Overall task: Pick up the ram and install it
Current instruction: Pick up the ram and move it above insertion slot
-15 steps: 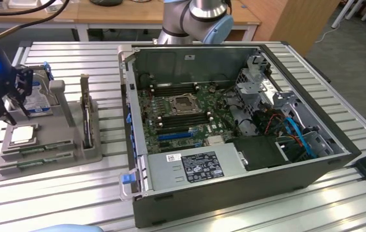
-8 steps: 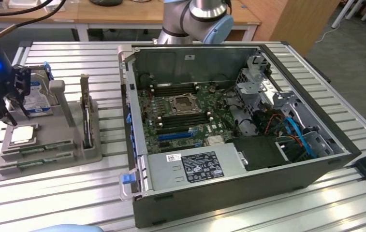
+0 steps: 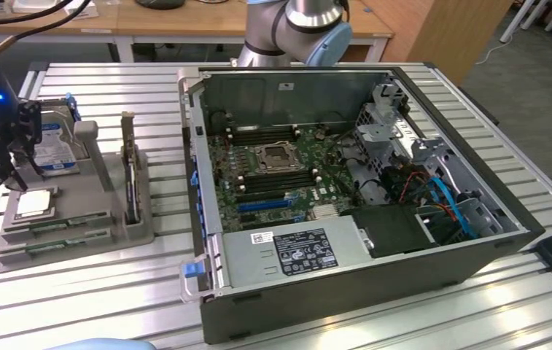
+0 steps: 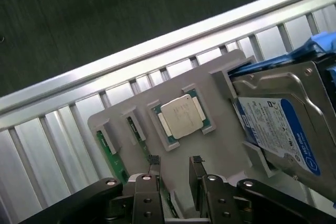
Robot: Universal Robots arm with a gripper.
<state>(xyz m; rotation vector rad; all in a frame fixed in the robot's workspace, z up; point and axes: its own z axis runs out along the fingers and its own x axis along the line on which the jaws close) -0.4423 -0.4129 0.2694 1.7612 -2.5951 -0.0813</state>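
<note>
**Open claw over the parts tray, ram in its slots**

The black claw [image 3: 18, 179] hangs over the far end of a grey plastic tray [image 3: 81, 197] that sits on the slatted aluminium table [image 3: 91, 306], at the exterior view's left. Its jaws stand partly open with nothing between them. In the wrist view the two dark fingertips [image 4: 151, 167] frame a bare strip of the tray [image 4: 220, 77], and the claw [image 4: 173, 167] grips nothing.

The two slim green circuit-board ram sticks [image 3: 59, 222] stand on edge, side by side, each in its own shallow slot at the near end of the tray. In the wrist view, one of the ram sticks [image 4: 109, 150] sits near the tray's edge. The other runs close under one finger, though I can't tell whether they touch.

A square silver processor chip [image 3: 34, 204] rests in its pocket just beside the sticks. A silver hard drive with a blue label [image 3: 54, 142] leans in the tray's far end, close by the claw. A tall dark card [image 3: 132, 175] stands upright along the tray's side nearest the computer.

The big black computer case [image 3: 354, 292] lies open on the table, just beside the tray, with its green motherboard [image 3: 270, 168] facing up. The arm's silver-and-blue base [image 3: 300, 29] rises behind it.
</note>
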